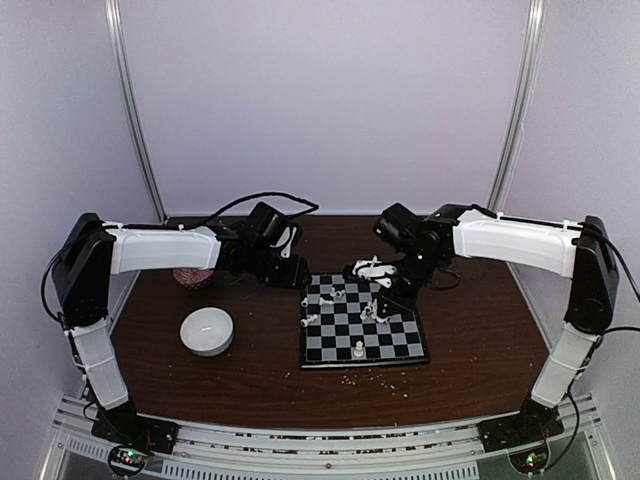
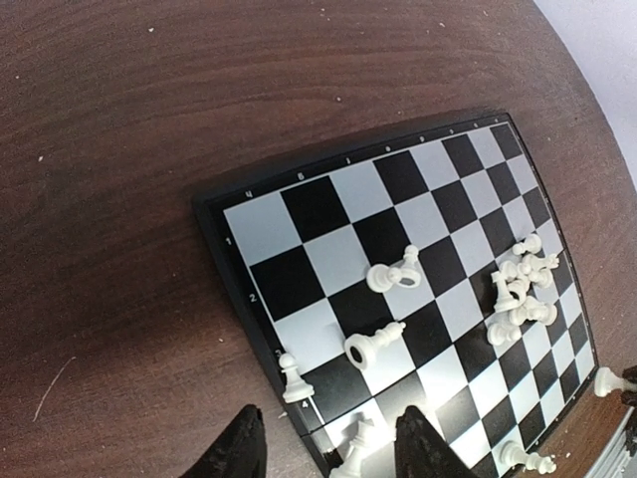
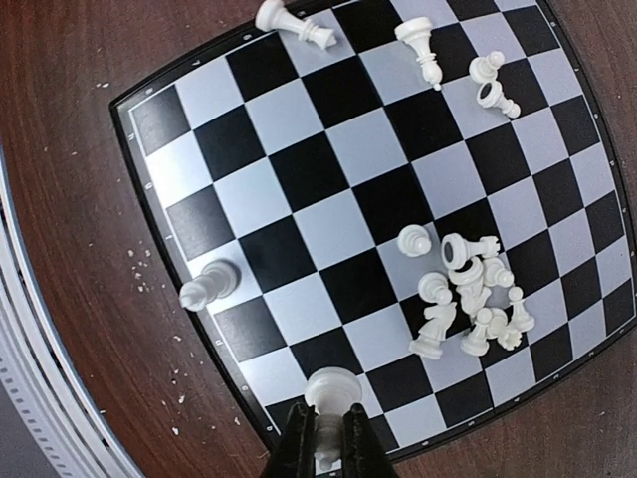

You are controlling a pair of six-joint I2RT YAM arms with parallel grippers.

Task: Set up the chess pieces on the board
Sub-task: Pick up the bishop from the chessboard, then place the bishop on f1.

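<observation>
Booth with pale walls at back and both sides – flat, unmarked, faint lilac cast. Slim metal posts at the back corners, left post and right post, splaying outward toward the top in the overhead view. Dark brown wood-grain desk, far corners square, matte. Ribbed aluminium rail along the near edge. Soft, even lighting – weak shadows only.

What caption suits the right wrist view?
Right gripper shut on a white chess piece at the edge of the board, toppled pieces clustered beyond.
</observation>
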